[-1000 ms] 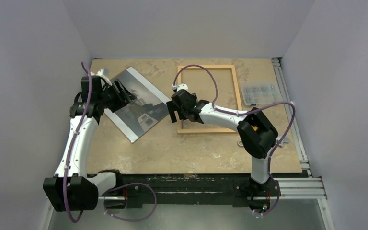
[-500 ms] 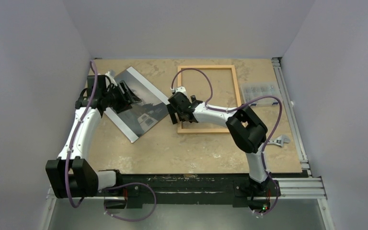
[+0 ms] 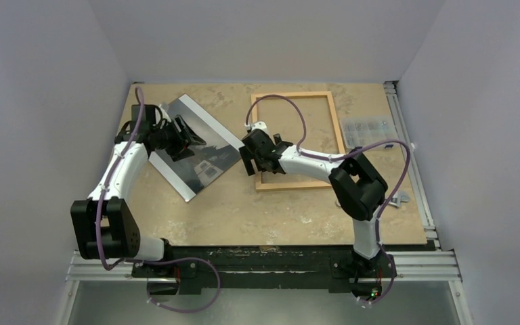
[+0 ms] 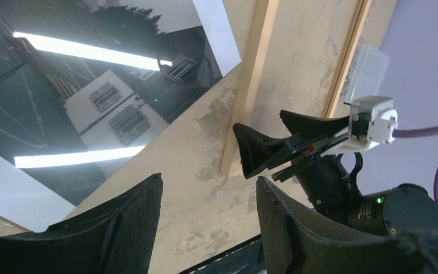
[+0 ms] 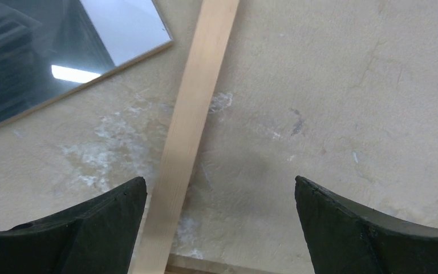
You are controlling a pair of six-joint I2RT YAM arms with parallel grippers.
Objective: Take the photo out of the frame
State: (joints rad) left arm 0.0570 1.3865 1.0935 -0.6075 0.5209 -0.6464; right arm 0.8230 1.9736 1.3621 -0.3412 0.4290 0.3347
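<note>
1. Count from above: one photo (image 3: 200,152), one frame (image 3: 291,95), two grippers, one clear plastic box (image 3: 369,130) and one wrench (image 3: 396,201), all on one table (image 3: 244,217).
2. The photo lies flat and turned slantwise at 10 o'clock of the table, fully outside the frame. The frame lies at 12 to 1 o'clock. One white corner of the photo is just beside the frame's 9 o'clock rail.
3. The left gripper (image 3: 188,133) hangs over the photo's 10 o'clock part. Its fingers stand apart with nothing between them, so it is released.
4. The right gripper (image 3: 249,161) hangs over the frame's 9 o'clock rail, near the 7 o'clock corner. Its jaws are spread wide and grasp nothing.
5. The box is at 3 o'clock of the frame, the wrench at 4 o'clock of the table.
6. Only the left wrist view shows the printed houses with windows close up, two reflected light strips and the right gripper from the side. The right wrist view shows just the photo's corner and parts of two rails. The wrench appears only from above.
</note>
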